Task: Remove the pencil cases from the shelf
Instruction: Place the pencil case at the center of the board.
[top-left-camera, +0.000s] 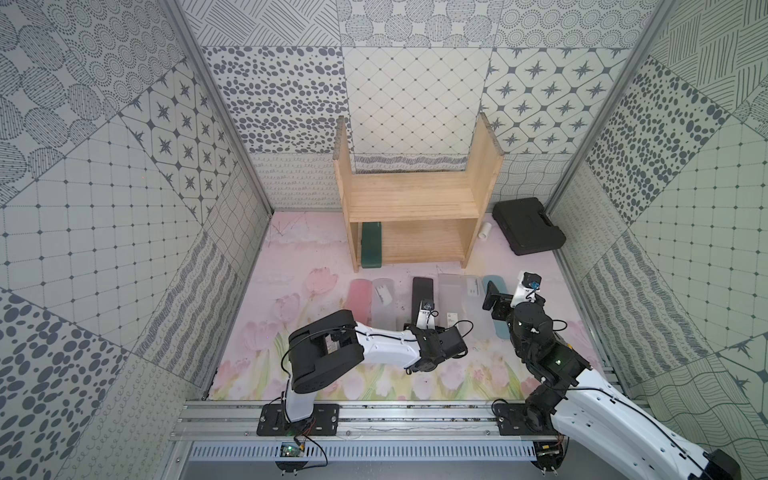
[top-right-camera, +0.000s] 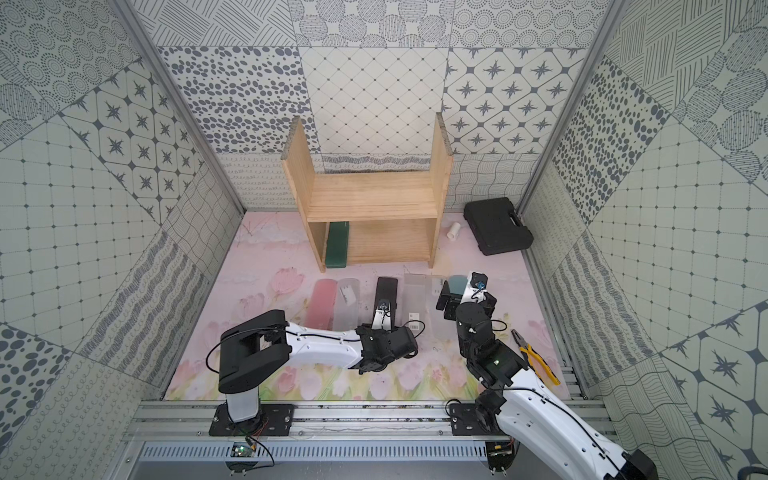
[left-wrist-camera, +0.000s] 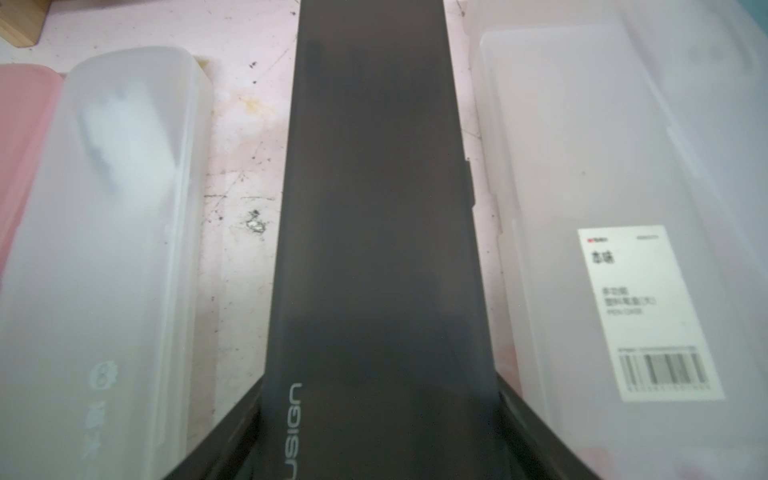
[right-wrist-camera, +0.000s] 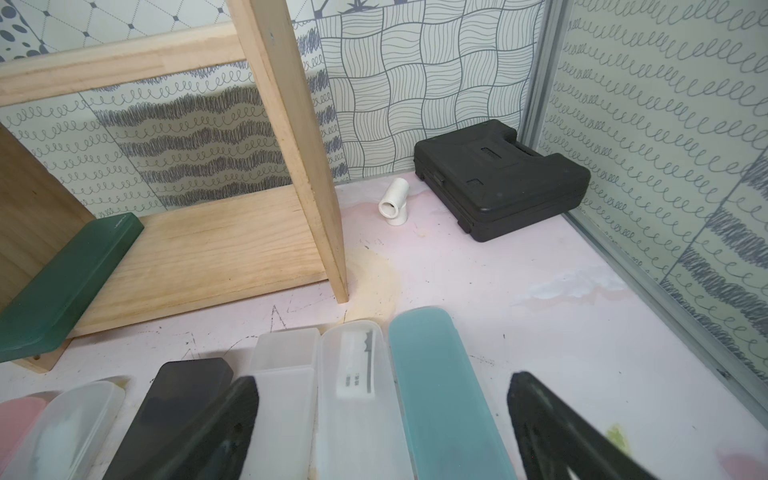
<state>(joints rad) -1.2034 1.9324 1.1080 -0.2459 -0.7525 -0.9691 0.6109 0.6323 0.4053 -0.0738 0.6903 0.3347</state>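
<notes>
So on the floral mat there's a row of cases lying in front of the shelf, all pointing lengthwise toward it. Far left is the pink case, and right up against it the left frosted case. Behind those two, the dark green case is the only one on the shelf: it lies on the lower tier against the left side panel, with its front end poking out past the board's edge. The upper tier is bare wood. Next in the row, after a strip of bare mat, comes the black case, and the left gripper has its jaws clamped on the near end of it, one on each long side. Just beside that is the barcode frosted case, then the right frosted case, then the blue case, those three packed side by side. The right gripper sits over that end of the row with its jaws spread wide and nothing gripped. Further right at the back, a white pipe elbow lies just beside the shelf's right panel, and a black tool case fills the corner. Yellow-handled pliers lie near the mat's right edge.
</notes>
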